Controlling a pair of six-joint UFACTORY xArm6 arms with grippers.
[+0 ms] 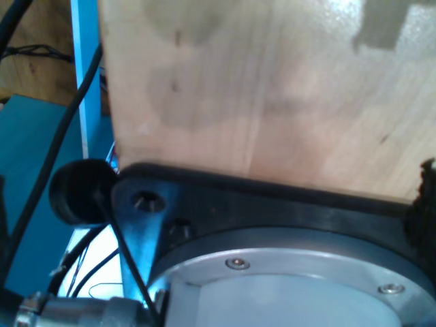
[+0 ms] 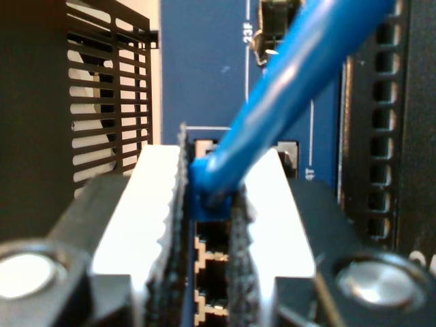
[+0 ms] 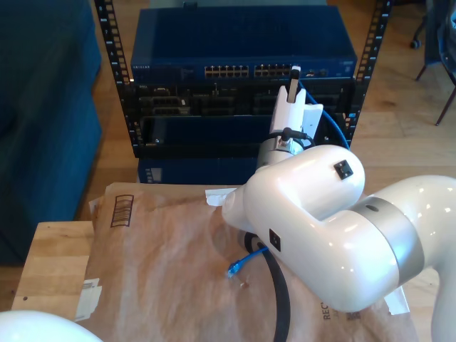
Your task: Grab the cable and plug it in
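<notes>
The bright-blue cable (image 2: 306, 68) ends in a small blue plug (image 2: 206, 191) pinched between the white fingers (image 2: 153, 197) of my second gripper (image 2: 214, 160), which is shut on it. The plug sits right at the port row of the blue switch (image 2: 204, 61); whether it is seated I cannot tell. In the exterior view my second gripper (image 3: 293, 73) reaches up to the switch (image 3: 235, 43) near its right-hand ports. The cable (image 3: 335, 121) loops down behind the arm. Its other plug (image 3: 234, 269) lies loose on the brown paper (image 3: 164, 271).
The switch tops a black rack (image 3: 214, 107) with perforated posts. A thick dark robot cable (image 3: 279, 292) crosses the paper-covered wooden table (image 3: 50, 263). The first wrist view looks at a pale wooden board (image 1: 272, 88), a black plate (image 1: 272, 204) and dark cables (image 1: 61, 136).
</notes>
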